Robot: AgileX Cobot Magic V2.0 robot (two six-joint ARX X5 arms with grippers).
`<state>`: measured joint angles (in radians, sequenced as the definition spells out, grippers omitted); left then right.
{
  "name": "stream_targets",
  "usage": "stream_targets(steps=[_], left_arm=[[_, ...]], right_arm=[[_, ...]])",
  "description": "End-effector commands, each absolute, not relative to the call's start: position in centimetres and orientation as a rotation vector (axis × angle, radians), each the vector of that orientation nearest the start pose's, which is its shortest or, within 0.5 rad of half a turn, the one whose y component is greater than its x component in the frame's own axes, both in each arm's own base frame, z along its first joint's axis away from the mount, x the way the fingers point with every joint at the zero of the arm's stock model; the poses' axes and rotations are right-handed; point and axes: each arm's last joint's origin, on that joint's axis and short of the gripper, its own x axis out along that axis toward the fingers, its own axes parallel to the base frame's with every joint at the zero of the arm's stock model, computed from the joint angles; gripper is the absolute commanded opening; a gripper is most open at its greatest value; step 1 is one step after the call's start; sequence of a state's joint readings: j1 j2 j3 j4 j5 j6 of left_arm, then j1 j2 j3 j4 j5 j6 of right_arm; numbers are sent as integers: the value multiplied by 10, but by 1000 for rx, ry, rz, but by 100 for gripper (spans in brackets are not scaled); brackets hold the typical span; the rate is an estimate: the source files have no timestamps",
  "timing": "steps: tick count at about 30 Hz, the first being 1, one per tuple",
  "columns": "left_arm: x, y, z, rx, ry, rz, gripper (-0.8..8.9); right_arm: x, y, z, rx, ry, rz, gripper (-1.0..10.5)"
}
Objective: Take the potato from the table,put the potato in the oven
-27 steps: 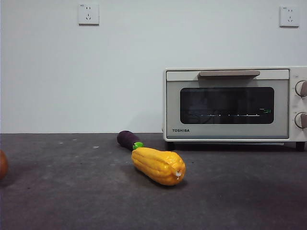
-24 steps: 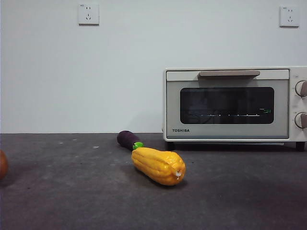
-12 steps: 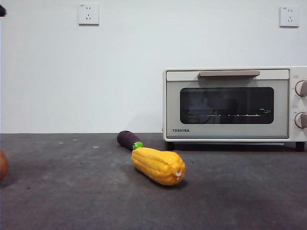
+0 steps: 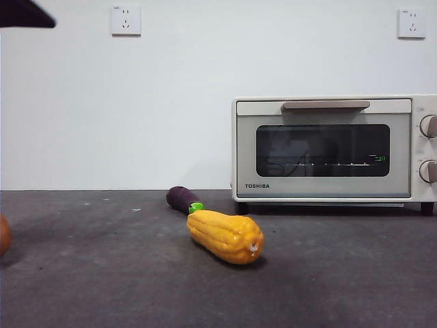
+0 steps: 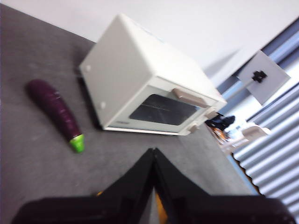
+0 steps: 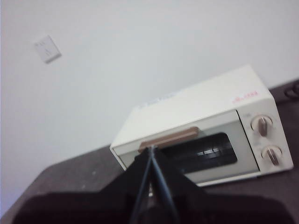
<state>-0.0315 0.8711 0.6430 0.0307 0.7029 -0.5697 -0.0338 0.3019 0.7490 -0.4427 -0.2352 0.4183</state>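
Note:
Only a sliver of the orange-brown potato [image 4: 3,234] shows, at the far left edge of the front view on the dark grey table [image 4: 102,273]. The cream TOSHIBA oven [image 4: 328,147] stands at the back right with its glass door closed. My left gripper [image 5: 153,151] is shut and holds nothing, high above the table, looking down on the oven [image 5: 140,88]. My right gripper [image 6: 150,148] is also shut on nothing, raised and facing the oven [image 6: 210,126] and its beige handle [image 6: 168,137]. Neither wrist view shows the potato.
A bumpy yellow corn cob [image 4: 225,236] lies mid-table, with a purple eggplant [image 4: 183,199] just behind it; the eggplant [image 5: 56,114] also lies left of the oven in the left wrist view. A black arm tip [image 4: 24,14] shows at the front view's top left corner.
The black arm tip has come further into the front view's top left corner. Reflections in the oven glass have shifted. The vegetables and oven have not moved.

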Motion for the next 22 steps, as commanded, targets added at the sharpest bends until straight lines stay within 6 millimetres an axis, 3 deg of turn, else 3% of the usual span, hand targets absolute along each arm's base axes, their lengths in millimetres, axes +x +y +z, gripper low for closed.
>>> stream_targets(steps=[1, 7, 12, 22], left_arm=[[207, -33, 302, -599, 415, -721, -5], [245, -62, 331, -507, 447, -831, -5], [278, -97, 350, -399, 487, -930, -5], [353, -178, 356, -332, 608, -1059, -5]], right_arm=[[65, 5, 353, 413, 91, 187, 1], [81, 4, 363, 414, 280, 157, 1], [90, 4, 373, 333, 373, 159, 1], [86, 4, 416, 148, 329, 195, 1]])
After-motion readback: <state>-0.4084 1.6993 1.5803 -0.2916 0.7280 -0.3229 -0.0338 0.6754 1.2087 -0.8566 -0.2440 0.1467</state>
